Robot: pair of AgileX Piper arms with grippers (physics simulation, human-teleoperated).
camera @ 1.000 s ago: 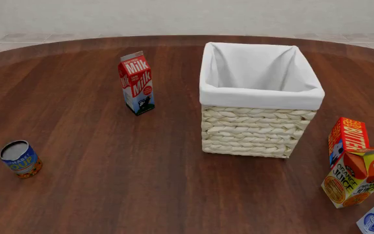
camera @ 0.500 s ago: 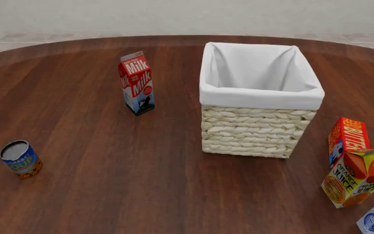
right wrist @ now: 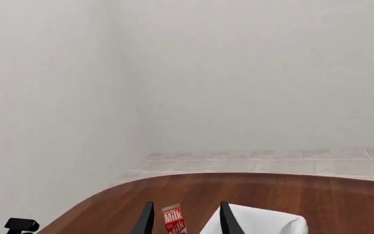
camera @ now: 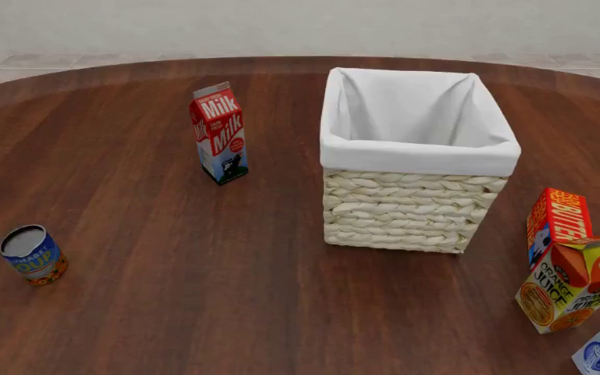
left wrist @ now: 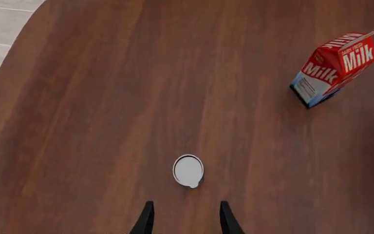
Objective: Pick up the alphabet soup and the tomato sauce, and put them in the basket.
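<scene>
Soup can (camera: 32, 255) upright at near-left of the table (camera: 175, 258), well apart from the basket (camera: 415, 156) at center-right. Tomato sauce not visible in any view. Left gripper (left wrist: 185, 218) hangs above the soup can, jaws released, nothing between them. Right gripper (right wrist: 184, 217) up high, jaws parted and empty. Milk carton (camera: 219, 133) stands left of the basket; butter box (camera: 558, 223) and juice carton (camera: 574, 283) at near right.

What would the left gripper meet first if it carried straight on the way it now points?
Probably the alphabet soup: the can's grey top sits just ahead of the open left gripper, though the depth between them is unclear.
</scene>
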